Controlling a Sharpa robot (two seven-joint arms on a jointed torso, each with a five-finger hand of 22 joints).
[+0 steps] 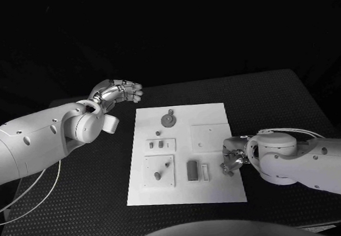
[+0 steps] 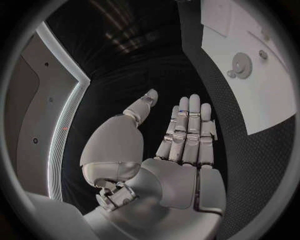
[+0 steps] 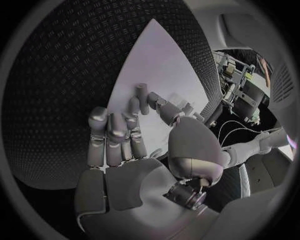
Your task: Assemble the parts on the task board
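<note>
The white task board [image 1: 211,126] lies in the middle of the table. On it are a round part [image 1: 168,118] at the far end, small pieces [image 1: 161,145] in a block, a peg [image 1: 158,175], and a dark bar [image 1: 193,170] beside a pale bar [image 1: 205,172]. My left hand [image 1: 116,92] hangs off the board's far left corner; in the left wrist view its fingers [image 2: 187,130] are straight and apart, holding nothing. My right hand [image 1: 233,158] sits low at the board's right edge. A small dark cylinder [image 3: 142,93] stands at its thumb tip; whether it is pinched is unclear.
The black textured mat [image 1: 90,203] spreads round the board on all sides. A thin cable [image 1: 40,190] loops under my left arm. The left wrist view shows the board's far end [image 2: 275,95] with the round part [image 2: 240,64].
</note>
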